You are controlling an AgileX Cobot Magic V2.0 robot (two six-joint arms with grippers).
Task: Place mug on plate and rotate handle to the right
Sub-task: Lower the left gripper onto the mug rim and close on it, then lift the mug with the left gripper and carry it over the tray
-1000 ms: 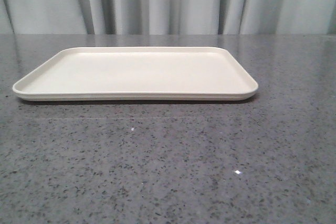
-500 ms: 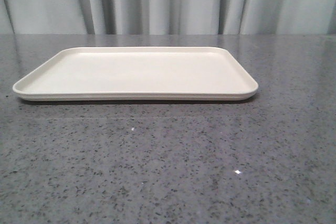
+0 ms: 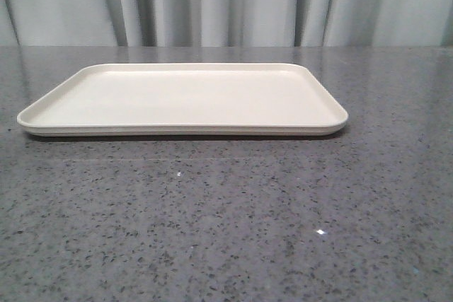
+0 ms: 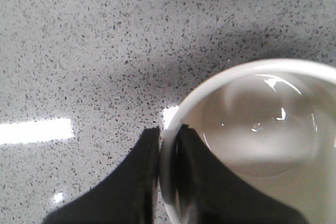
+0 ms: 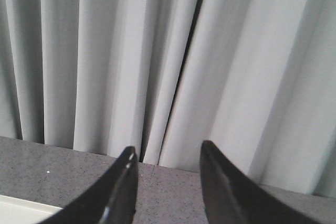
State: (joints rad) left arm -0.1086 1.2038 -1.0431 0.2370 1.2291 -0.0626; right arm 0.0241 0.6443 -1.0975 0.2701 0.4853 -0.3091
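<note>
The cream-white plate (image 3: 182,100) lies empty on the grey speckled table in the front view; a corner of it shows in the right wrist view (image 5: 21,209). The white mug (image 4: 262,145) shows only in the left wrist view, seen from above with its inside empty. My left gripper (image 4: 168,140) is shut on the mug's rim, one finger outside and one inside the wall. The mug's handle and smiley face are hidden. My right gripper (image 5: 168,156) is open and empty, facing the curtain. Neither gripper shows in the front view.
A grey pleated curtain (image 3: 226,1) hangs behind the table's far edge. The speckled tabletop (image 3: 226,224) stretches in front of the plate and under the mug (image 4: 79,51).
</note>
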